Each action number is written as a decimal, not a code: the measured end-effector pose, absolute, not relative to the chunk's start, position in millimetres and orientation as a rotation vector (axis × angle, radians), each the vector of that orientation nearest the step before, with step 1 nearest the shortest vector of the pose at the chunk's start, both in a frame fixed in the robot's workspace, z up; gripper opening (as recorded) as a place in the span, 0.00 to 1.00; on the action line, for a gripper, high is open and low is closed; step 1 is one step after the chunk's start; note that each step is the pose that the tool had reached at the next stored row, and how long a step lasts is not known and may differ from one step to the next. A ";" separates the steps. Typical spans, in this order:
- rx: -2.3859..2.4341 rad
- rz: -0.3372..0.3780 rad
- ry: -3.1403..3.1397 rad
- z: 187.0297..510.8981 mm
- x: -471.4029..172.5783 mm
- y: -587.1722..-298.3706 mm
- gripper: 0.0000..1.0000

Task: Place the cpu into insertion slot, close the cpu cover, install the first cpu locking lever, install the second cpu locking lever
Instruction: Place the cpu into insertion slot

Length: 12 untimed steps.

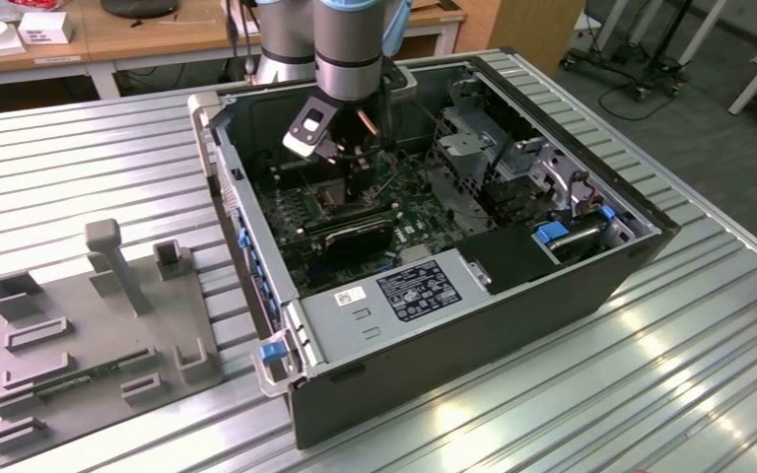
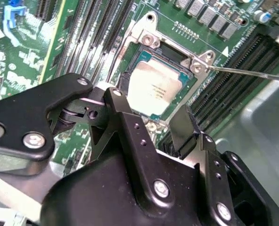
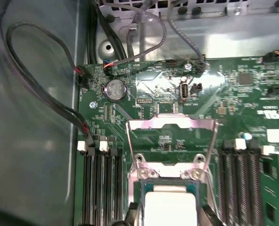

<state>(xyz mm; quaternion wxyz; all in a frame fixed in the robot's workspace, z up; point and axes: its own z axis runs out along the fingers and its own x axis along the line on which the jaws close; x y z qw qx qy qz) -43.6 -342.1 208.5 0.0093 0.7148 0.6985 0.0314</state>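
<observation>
Exterior view, L to R: grey fixture plate (image 1: pixel 90 335) w/ upright holders lies on the slatted metal bench (image 1: pixel 694 394), near the bench edge at the exterior view's left. A thin green strip (image 1: pixel 83 376) sits in one of its holders. Mid-bench is an open PC case (image 1: pixel 484 325) on its side, motherboard (image 1: pixel 412 212) facing up. The arm (image 1: pixel 348 49) drops into the case from the bench's far edge in that view, and the end effector (image 1: pixel 350 172) is low over the board

First wrist view: black cables (image 3: pixel 40 89) loop over the case wall beside the board, a coin cell (image 3: pixel 115 89) sits on the board, and memory slots (image 3: pixel 101 183) flank the socket on both sides. The cpu cover (image 3: pixel 172 141) is swung open, off the insertion slot (image 3: pixel 138 200), w/ green board showing thru its cut-out. The cpu (image 3: pixel 170 207) lies flat inside the slot

Second wrist view: end effector (image 2: pixel 146 110) is open, black fingers (image 2: pixel 123 122) spread w/ nothing btwn them, tips just over the cpu (image 2: pixel 159 89); can't tell if they touch it. The cpu sits square in the insertion slot (image 2: pixel 177 52). A thin locking lever (image 2: pixel 245 71) runs from the slot's corner out over the memory slots (image 2: pixel 252 52)
</observation>
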 end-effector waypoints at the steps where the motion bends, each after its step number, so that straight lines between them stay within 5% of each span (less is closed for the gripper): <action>1: 2.233 0.098 2.182 211.5 -43.6 -342.1 0.62; 12: 2.232 0.098 2.182 222.0 -43.5 -342.1 0.62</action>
